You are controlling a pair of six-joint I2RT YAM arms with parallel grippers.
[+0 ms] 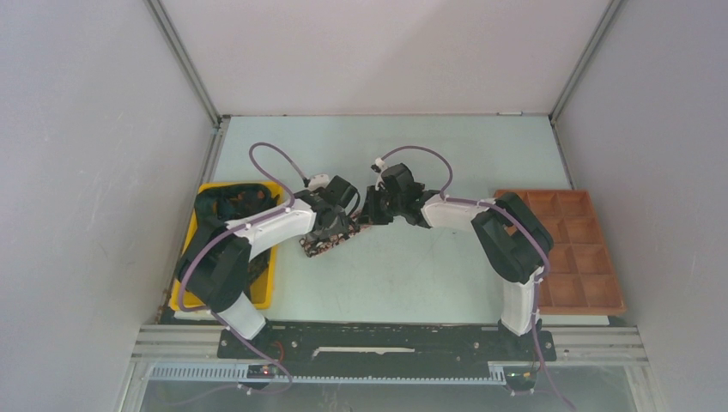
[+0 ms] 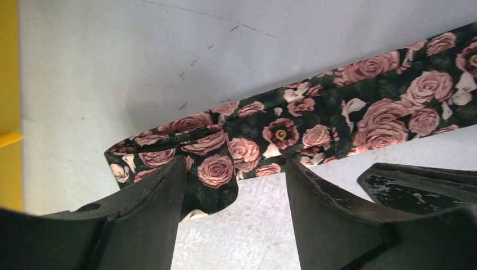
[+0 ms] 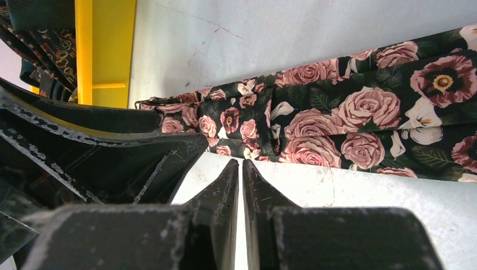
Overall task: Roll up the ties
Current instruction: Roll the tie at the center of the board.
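A black tie (image 2: 315,121) printed with pink roses lies flat on the table, running from lower left to upper right, its left end folded over. My left gripper (image 2: 235,164) is open just in front of that folded end, and the fold's loose flap touches the left finger (image 2: 152,214). In the top view the tie (image 1: 324,245) pokes out beneath the left gripper (image 1: 336,225). My right gripper (image 3: 239,163) is shut with nothing between its fingers, its tips at the near edge of the tie (image 3: 337,121). It faces the left gripper from the right (image 1: 371,210).
A yellow bin (image 1: 266,287) at the left holds more dark ties (image 1: 227,202); it also shows in the right wrist view (image 3: 107,50). A brown compartment tray (image 1: 592,249) stands at the right. The left gripper's finger (image 3: 112,146) sits close beside my right fingers.
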